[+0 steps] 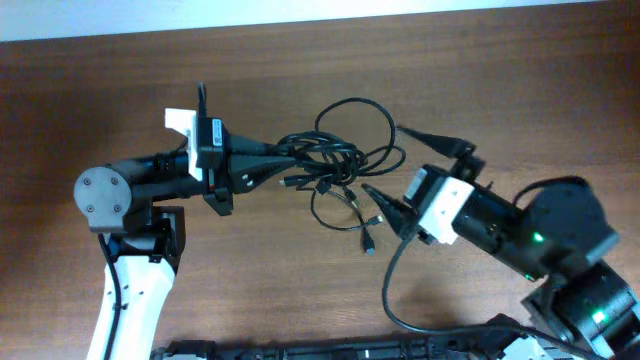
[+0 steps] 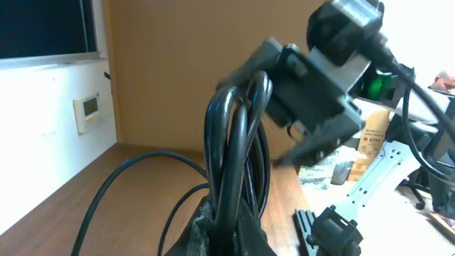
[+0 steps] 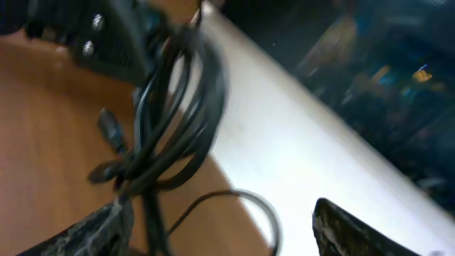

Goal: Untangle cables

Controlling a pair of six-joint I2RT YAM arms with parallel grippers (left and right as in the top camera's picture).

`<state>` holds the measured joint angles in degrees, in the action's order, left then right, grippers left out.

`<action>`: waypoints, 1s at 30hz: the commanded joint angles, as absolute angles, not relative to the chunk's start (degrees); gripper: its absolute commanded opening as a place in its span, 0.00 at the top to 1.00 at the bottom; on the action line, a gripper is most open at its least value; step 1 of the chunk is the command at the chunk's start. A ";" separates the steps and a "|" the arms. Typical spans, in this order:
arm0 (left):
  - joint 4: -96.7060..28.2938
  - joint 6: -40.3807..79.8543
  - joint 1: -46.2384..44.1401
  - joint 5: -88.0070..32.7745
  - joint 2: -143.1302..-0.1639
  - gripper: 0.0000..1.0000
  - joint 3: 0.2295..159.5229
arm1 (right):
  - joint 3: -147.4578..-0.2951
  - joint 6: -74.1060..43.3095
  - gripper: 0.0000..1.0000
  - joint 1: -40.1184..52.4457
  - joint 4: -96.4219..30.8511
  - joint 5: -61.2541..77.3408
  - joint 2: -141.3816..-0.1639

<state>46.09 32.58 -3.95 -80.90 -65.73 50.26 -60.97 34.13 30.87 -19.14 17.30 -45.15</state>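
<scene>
Black arms [image 1: 150, 180], white-cased right end effector [image 1: 383, 158]

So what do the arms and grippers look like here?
Both are mostly black with a white block at the wrist. The left arm has a white lower link and grey joint cap; the right arm shows green lights and a black wire. Left gripper and right gripper: black, tapered.

Place: robotics lab | wall control panel [image 2: 89, 108], window [image 2: 46, 28] left of left claw [image 2: 227, 238] | metal framing [image 2: 380, 167], carton [image 2: 375, 135] right of it

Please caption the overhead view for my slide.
Left gripper shut on tangled cables; right gripper open at their other end.
</scene>
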 commanded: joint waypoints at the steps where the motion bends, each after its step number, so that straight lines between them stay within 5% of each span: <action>1: 46.13 31.66 -3.60 -81.28 -65.58 1.00 52.07 | -61.84 37.36 0.23 30.74 -16.16 16.12 -44.60; 5: 44.75 31.64 -4.62 -81.23 -65.65 1.00 52.07 | -61.84 40.32 0.21 30.72 -14.72 17.98 -46.13; 13: 44.27 31.35 -11.03 -79.24 -70.19 1.00 52.07 | -61.84 41.80 0.41 30.72 -12.75 19.92 -47.79; 20: 44.47 31.20 -13.37 -76.71 -70.78 1.00 52.07 | -61.84 41.76 0.92 30.72 -13.23 19.90 -49.67; 30: 38.59 31.18 -13.34 -72.10 -70.78 1.00 52.07 | -61.84 16.40 0.96 30.72 -3.55 -3.99 -49.43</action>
